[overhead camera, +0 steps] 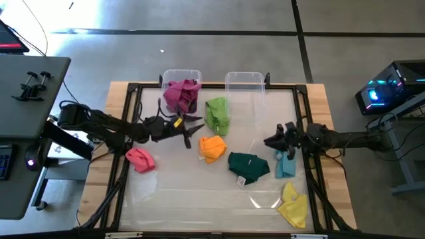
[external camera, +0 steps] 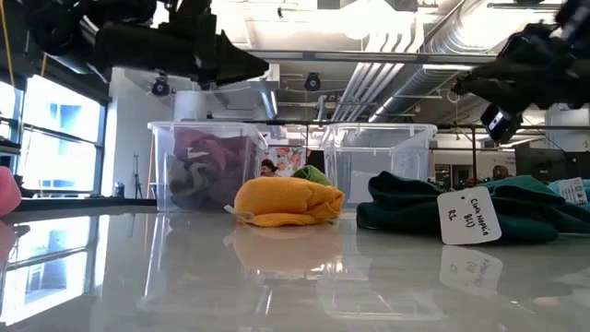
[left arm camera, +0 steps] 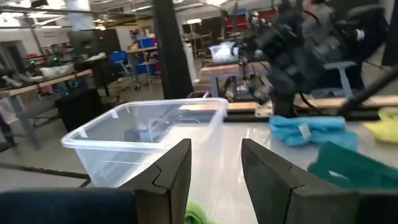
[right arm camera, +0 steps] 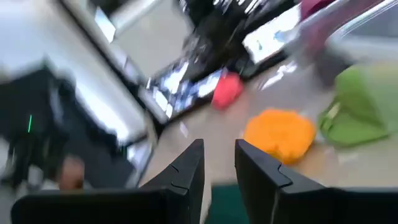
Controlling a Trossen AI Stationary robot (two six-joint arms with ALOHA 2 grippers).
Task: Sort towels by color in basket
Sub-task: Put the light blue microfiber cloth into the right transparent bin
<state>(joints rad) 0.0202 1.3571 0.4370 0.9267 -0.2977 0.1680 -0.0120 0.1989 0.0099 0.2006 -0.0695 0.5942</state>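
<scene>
Two clear bins stand at the table's far edge. The left bin (overhead camera: 180,78) holds magenta and purple towels (overhead camera: 180,94); the right bin (overhead camera: 244,81) shows nothing inside. On the table lie the light green towel (overhead camera: 217,114), orange towel (overhead camera: 212,147), dark green towel (overhead camera: 248,166) with a white tag, light blue towel (overhead camera: 285,162), yellow towel (overhead camera: 293,204) and pink towel (overhead camera: 140,159). My left gripper (overhead camera: 192,129) hangs open and empty above the table between the left bin and the orange towel. My right gripper (overhead camera: 272,141) hovers open and empty above the dark green towel's right side.
A black frame (overhead camera: 133,89) runs around the work area, with wooden table edges (overhead camera: 332,133) outside it. The near strip of the table, between the pink and yellow towels, is bare. In the left wrist view the right arm (left arm camera: 311,43) stands beyond the right bin (left arm camera: 149,140).
</scene>
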